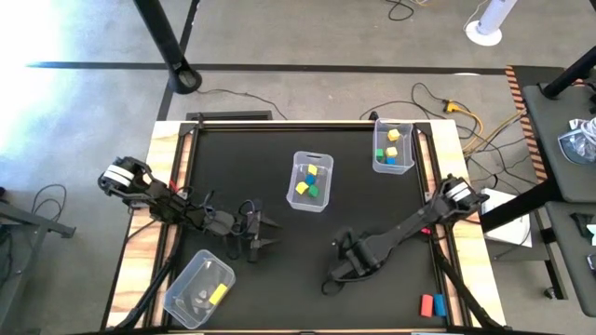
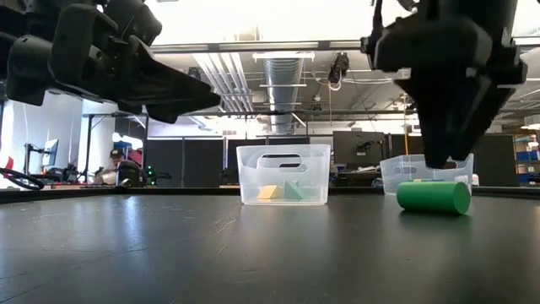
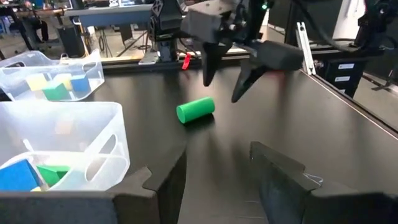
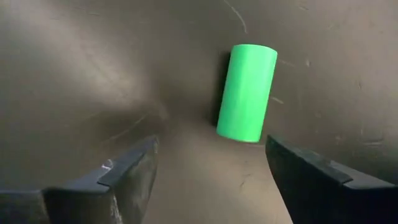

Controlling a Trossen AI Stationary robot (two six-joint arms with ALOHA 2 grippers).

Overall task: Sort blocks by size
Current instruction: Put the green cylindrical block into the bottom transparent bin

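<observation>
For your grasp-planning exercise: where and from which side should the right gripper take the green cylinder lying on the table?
Grip the green cylinder mid-length, from above, open fingers across its curved sides: it lies flat, ends free.

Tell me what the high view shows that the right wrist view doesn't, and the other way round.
Only the high view shows the three clear bins: one at the table's middle and one at the far right edge, both holding small blocks, and a near-left one with a yellow block. It also shows the left gripper, open. Only the right wrist view shows the green cylinder lying on the mat. Both show the right gripper, open, low over the mat.
</observation>
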